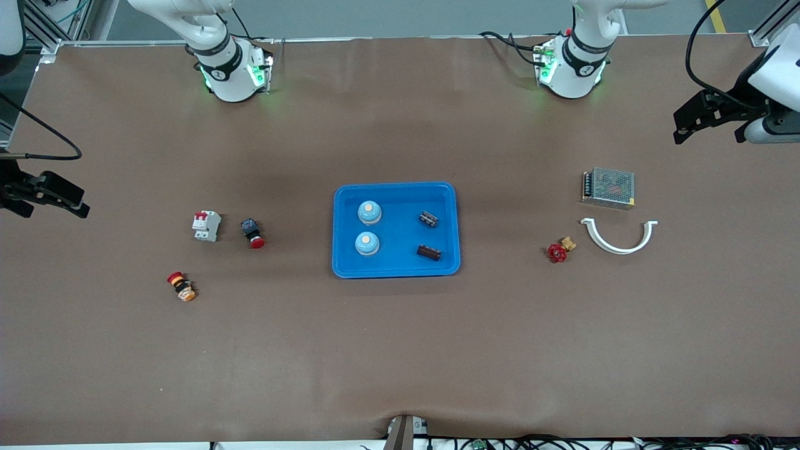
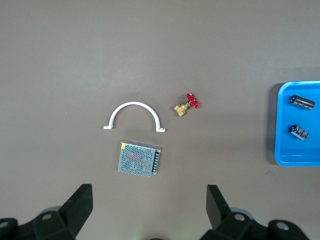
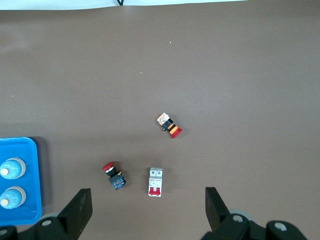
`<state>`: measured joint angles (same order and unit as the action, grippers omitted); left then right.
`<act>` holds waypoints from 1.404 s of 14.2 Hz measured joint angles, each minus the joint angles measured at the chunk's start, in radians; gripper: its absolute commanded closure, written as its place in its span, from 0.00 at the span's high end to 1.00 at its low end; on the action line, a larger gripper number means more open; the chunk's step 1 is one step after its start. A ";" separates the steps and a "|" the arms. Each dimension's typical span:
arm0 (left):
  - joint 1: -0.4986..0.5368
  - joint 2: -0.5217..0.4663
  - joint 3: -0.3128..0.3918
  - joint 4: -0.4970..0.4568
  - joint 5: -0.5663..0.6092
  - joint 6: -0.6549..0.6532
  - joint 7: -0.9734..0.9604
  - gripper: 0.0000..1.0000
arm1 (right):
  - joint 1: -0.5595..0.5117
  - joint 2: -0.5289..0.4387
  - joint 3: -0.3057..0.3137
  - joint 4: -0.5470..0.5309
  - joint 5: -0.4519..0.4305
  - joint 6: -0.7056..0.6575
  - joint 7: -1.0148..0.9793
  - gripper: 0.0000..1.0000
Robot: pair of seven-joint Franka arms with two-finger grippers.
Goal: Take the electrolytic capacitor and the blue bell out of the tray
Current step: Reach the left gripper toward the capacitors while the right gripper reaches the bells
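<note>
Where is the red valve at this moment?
In the front view the red valve lies on the table between the blue tray and the white curved clip, toward the left arm's end, just nearer the camera than the metal power supply.

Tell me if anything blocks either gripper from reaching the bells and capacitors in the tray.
Nothing visible does. Both bells and capacitors lie uncovered in the tray, while the open left gripper and right gripper wait at the table's ends.

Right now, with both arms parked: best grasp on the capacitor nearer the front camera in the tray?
Grip that electrolytic capacitor across its cylindrical body, probably from straight above. It lies on its side on the tray floor, apart from the second capacitor, the two blue bells and the rim, so open fingers can straddle it, closing square to its long axis.
</note>
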<state>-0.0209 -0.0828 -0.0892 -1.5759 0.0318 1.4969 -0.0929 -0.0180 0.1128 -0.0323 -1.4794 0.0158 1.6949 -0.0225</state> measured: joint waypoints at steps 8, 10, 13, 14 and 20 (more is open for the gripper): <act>-0.001 0.023 -0.001 -0.006 0.000 -0.011 0.000 1.00 | 0.000 0.000 0.000 0.000 0.000 0.000 -0.001 1.00; -0.008 0.061 -0.008 -0.010 0.000 -0.011 0.000 1.00 | 0.000 0.000 0.001 0.000 0.001 -0.001 -0.001 1.00; -0.034 0.130 -0.032 -0.025 0.000 -0.003 -0.036 1.00 | 0.005 0.000 0.007 0.000 0.022 -0.019 0.000 1.00; -0.038 0.150 -0.051 -0.033 0.000 0.008 -0.068 1.00 | 0.008 0.000 0.007 0.000 0.038 -0.029 0.000 1.00; -0.053 0.290 -0.201 -0.065 0.000 0.107 -0.383 1.00 | 0.071 -0.002 0.015 0.002 0.079 -0.084 0.187 1.00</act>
<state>-0.0737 0.2073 -0.2904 -1.6413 0.0318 1.6043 -0.4754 0.0527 0.1107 -0.0178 -1.4775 0.0952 1.6106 0.1640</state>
